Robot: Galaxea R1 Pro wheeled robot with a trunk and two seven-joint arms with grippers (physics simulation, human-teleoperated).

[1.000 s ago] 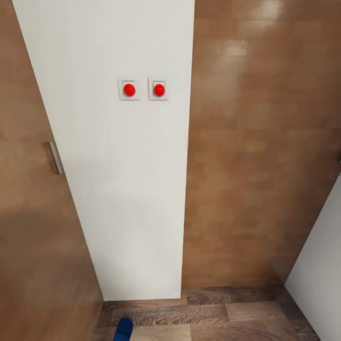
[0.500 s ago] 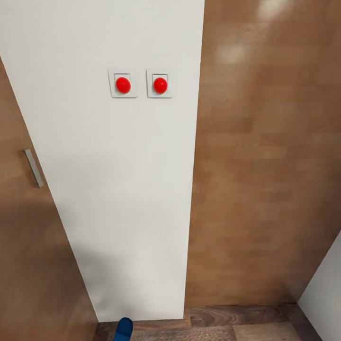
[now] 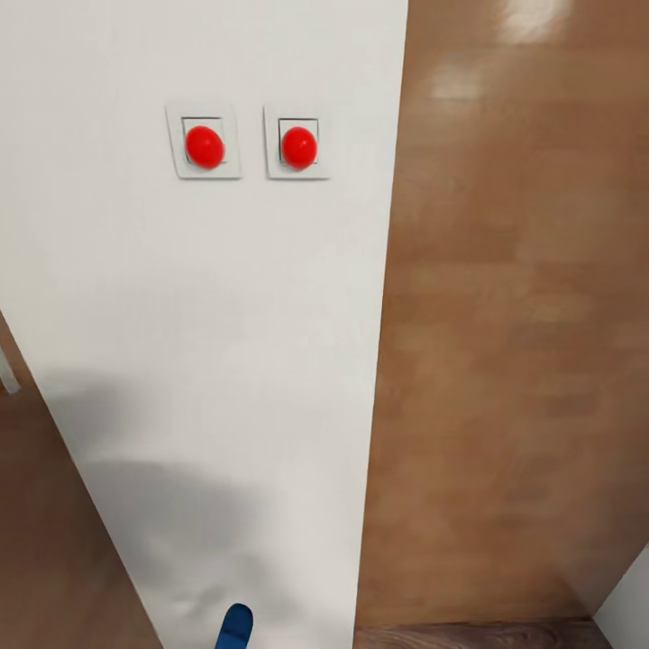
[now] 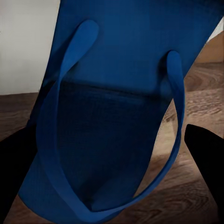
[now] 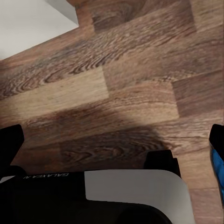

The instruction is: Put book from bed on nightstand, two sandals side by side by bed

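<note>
White wall [image 3: 225, 315] ahead — sandal [image 4: 116, 116] between left gripper [image 4: 112, 154] jaws

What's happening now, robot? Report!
Left pincer shut on blue sandal. Right pincer open, nothing in it, over the wood floor. White wall with two red buttons close ahead.

The white wall panel [image 3: 225, 361] looked matt and smooth. Beside it, the brown wood panel [image 3: 514, 315] was glossy, with pale reflections. Two red buttons [image 3: 205, 146] on the wall panel looked like shiny plastic. The sandal [image 4: 126, 107] had a finely textured, matt blue sole. The plank floor [image 5: 130, 93] showed strong wood grain.
</note>
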